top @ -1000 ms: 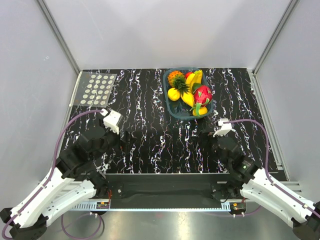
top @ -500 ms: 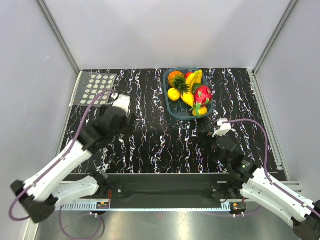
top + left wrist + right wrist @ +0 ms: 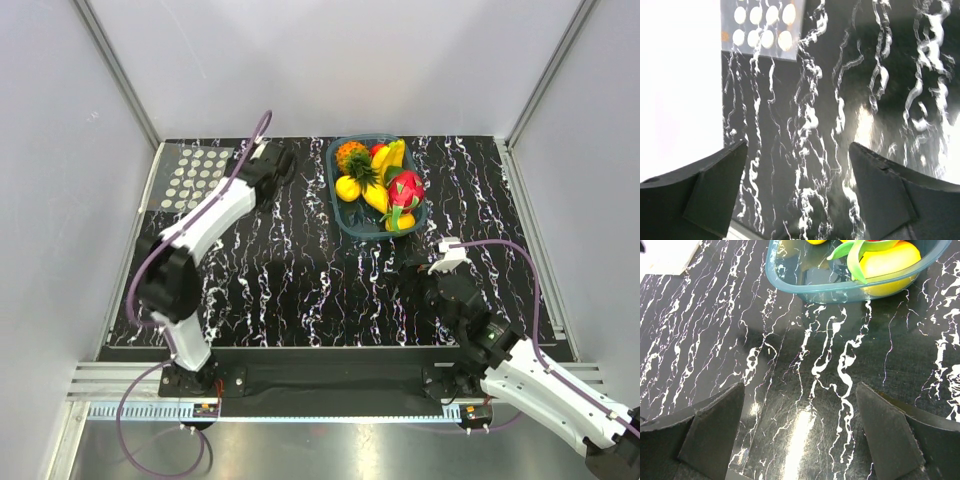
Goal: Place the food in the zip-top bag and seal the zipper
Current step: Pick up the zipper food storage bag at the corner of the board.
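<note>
The zip-top bag [image 3: 195, 178], clear with white dots, lies flat at the table's far left; its corner shows in the left wrist view [image 3: 762, 27]. I cannot make out its zipper. The food sits in a teal basket [image 3: 340, 215]: a pink-red dragon fruit [image 3: 405, 188] and yellow fruits [image 3: 348, 187]. My left gripper [image 3: 278, 160] is open and empty at the far side, between bag and basket; its fingers [image 3: 715, 185] hang over bare table. My right gripper [image 3: 415, 268] is open and empty just in front of the basket [image 3: 790, 282], where a yellow fruit [image 3: 887, 260] shows.
The basket also holds an orange pineapple-like fruit [image 3: 351, 155] and a red fruit [image 3: 378, 150]. Grey walls and aluminium posts close in the black marbled table [image 3: 300, 270] on three sides. The left arm stretches diagonally across the table's left half.
My left arm has swung from the near left up to the far side of the table, ending between the bag and the basket. The right arm has barely moved.
</note>
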### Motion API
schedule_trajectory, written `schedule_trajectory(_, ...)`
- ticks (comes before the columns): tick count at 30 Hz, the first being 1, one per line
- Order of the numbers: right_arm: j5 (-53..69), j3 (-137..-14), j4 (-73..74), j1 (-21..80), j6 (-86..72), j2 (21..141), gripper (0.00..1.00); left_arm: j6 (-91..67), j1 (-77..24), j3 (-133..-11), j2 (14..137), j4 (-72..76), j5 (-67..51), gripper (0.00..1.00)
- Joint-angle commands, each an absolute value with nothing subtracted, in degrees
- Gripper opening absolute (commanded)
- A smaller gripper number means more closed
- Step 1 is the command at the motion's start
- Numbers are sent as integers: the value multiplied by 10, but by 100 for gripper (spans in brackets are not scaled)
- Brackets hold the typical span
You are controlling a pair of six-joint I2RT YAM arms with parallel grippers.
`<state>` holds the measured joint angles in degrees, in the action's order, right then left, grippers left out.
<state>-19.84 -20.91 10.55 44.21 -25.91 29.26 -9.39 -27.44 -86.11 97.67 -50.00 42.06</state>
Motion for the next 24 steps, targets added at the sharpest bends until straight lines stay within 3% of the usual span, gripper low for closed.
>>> schedule_trajectory(1,-194,-207,87,442,-258,289,100,-97,-237,-955,1064,-534,466,82)
schedule_trajectory(8,-193,-207,86,442,-258,286,100,-69,-197,-994,1195,-488,519,71)
schedule_trajectory(24,-190,-204,86,442,-257,280,100,43,-129,-1005,1343,-318,569,60)
